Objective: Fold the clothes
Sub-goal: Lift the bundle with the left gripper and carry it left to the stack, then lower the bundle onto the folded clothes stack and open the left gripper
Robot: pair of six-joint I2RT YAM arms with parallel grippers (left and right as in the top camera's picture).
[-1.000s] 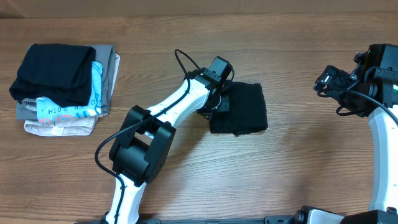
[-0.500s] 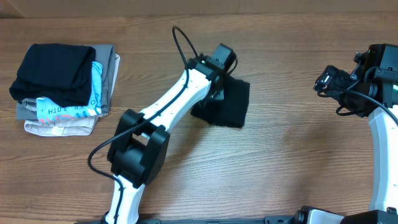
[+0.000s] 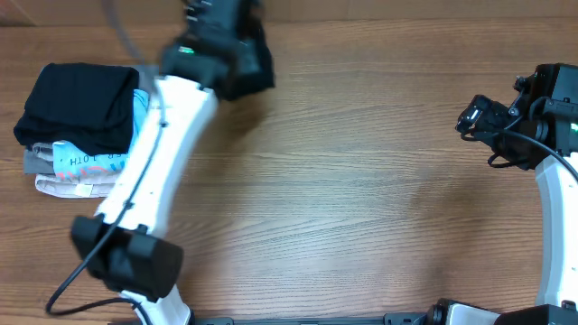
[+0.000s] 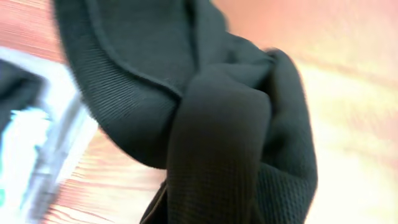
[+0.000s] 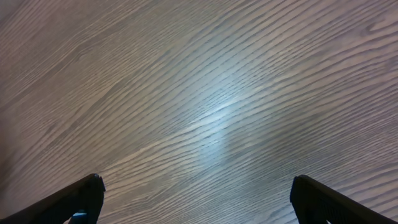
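Note:
The black T-shirt (image 3: 256,69), folded into a small bundle, hangs from my left gripper (image 3: 233,45), which is shut on it and blurred with motion at the far left-centre of the table. In the left wrist view the black ribbed fabric (image 4: 205,118) fills the middle of the frame and hides the fingers. My right gripper (image 5: 196,199) is open and empty above bare wood; it also shows in the overhead view (image 3: 473,117) at the right edge.
A stack of folded garments stands at the far left: a black one (image 3: 77,101) on top, a light-blue-and-white printed one (image 3: 95,155), then grey and beige ones (image 3: 86,185). Its edge shows in the left wrist view (image 4: 22,134).
My left arm has swung left and toward the far edge, carrying the folded black T-shirt off the table's middle toward the stack. The right arm has not moved.

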